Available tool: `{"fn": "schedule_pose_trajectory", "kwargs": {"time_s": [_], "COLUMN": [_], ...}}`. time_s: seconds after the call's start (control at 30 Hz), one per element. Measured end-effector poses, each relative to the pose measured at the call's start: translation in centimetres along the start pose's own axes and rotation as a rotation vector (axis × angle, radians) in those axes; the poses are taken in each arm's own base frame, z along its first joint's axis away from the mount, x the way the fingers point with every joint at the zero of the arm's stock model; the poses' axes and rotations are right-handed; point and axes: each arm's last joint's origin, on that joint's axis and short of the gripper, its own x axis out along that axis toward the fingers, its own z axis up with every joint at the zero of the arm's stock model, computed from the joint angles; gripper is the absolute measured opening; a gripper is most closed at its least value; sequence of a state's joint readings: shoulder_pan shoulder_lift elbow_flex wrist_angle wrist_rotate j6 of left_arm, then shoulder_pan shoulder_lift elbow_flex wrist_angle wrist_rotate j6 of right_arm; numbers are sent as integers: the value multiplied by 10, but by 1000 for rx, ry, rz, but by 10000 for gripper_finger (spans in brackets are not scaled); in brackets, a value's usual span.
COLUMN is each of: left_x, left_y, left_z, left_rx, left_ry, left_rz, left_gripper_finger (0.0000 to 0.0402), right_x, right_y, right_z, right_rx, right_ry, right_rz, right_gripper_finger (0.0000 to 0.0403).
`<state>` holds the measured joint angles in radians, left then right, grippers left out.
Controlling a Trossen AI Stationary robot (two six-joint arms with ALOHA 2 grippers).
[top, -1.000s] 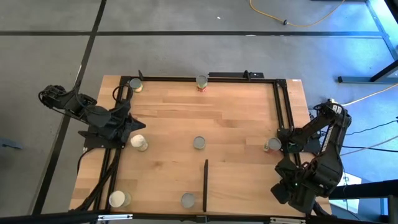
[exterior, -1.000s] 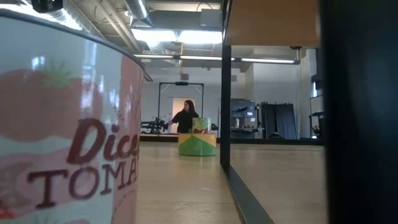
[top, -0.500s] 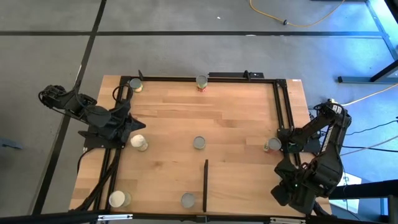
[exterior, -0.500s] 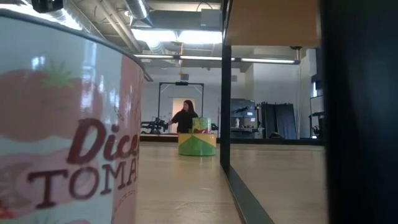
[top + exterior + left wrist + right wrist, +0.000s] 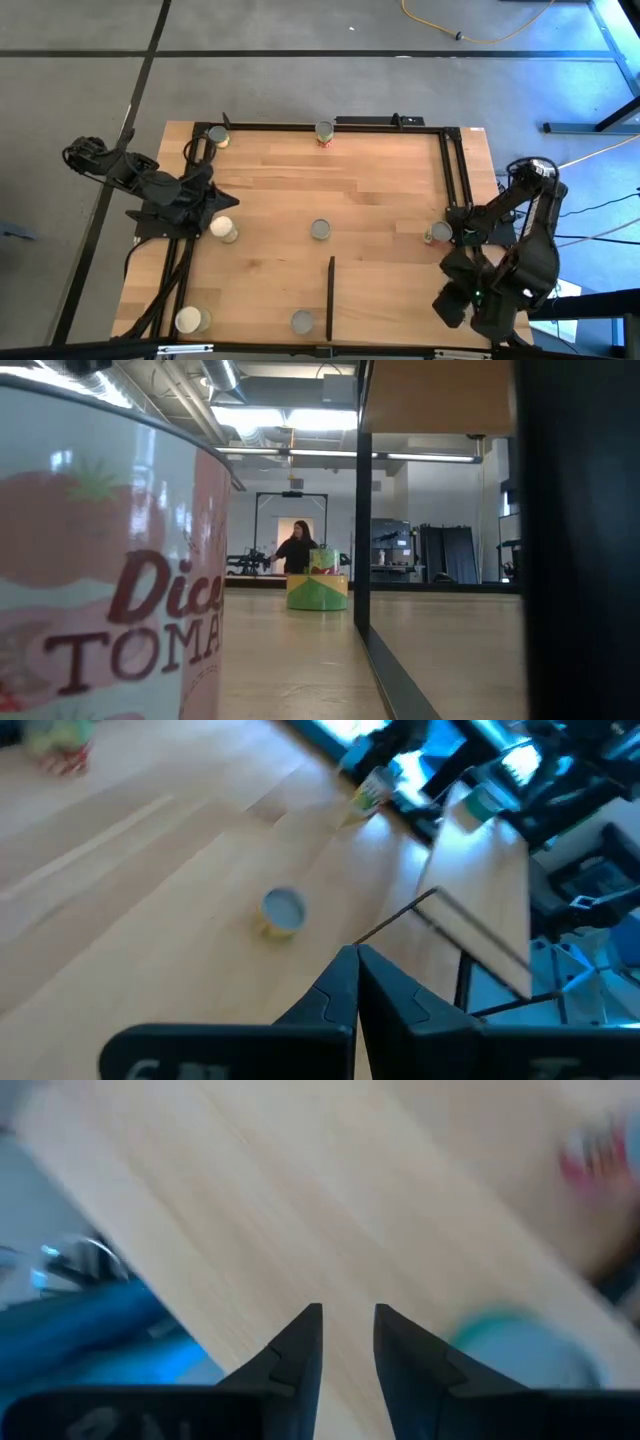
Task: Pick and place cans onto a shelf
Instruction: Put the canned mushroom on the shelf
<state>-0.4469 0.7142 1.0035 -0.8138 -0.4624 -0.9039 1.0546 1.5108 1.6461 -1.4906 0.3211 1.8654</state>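
Note:
Several cans stand upright on the wooden tabletop. Two are at the far edge [image 5: 217,136] [image 5: 324,132], one is mid-table [image 5: 320,230], and one is by the right edge [image 5: 437,233]. The shelf [image 5: 385,295] is a raised wood panel at the near right with a black strip [image 5: 330,298] on its left side. My left gripper [image 5: 215,198] is shut at the left edge, beside a cream-topped can [image 5: 223,229], touching nothing. In its wrist view the shut gripper [image 5: 357,952] points toward the mid-table can [image 5: 283,910]. My right gripper [image 5: 348,1312] hovers open above wood at the near right corner.
Two more cans stand at the near edge [image 5: 188,320] [image 5: 302,322]. The low view is filled at left by a diced-tomato can [image 5: 100,560]. A green-yellow can [image 5: 317,588] and the shelf's black post [image 5: 362,510] stand beyond, and a person [image 5: 298,548] is far back in the room.
My right gripper has risen a little over the table's near right corner, and its wrist has turned. The cans have stayed where they were.

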Motion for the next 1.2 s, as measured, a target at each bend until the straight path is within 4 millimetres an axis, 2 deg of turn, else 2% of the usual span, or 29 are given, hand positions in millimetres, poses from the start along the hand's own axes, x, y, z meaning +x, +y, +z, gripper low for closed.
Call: {"fn": "schedule_pose_trajectory", "kwargs": {"time_s": [0.17, 0.3, 0.43, 0.7, 0.87, 1.1, 1.2], "left_x": [15, 28, 46, 88, 111, 142, 156], "left_y": [-16, -19, -20, -25, -15, 3, 10], "left_z": [6, 8, 8, 15, 18, 22, 20], "left_rx": [5, 20, 82, 187, 162, 61, 209], "left_ry": [-87, -104, -70, -18, 49, 191, 248], "left_rz": [-31, 1, 44, 7, 41, 36, 28], "left_gripper_finger": [0, 0, 0, 0, 7, 46, 55], "right_x": [-26, -39, -48, -54, -54, -54, -54], "right_y": [3, 4, 5, 6, 6, 6, 6], "right_z": [15, 22, 26, 29, 29, 29, 29], "right_rx": [-67, -131, -184, -227, -228, -222, -222], "right_ry": [-168, -269, -327, -349, -349, -348, -348], "right_rz": [87, 132, 161, 176, 176, 177, 176], "right_gripper_finger": [94, 94, 94, 94, 94, 94, 94]}}
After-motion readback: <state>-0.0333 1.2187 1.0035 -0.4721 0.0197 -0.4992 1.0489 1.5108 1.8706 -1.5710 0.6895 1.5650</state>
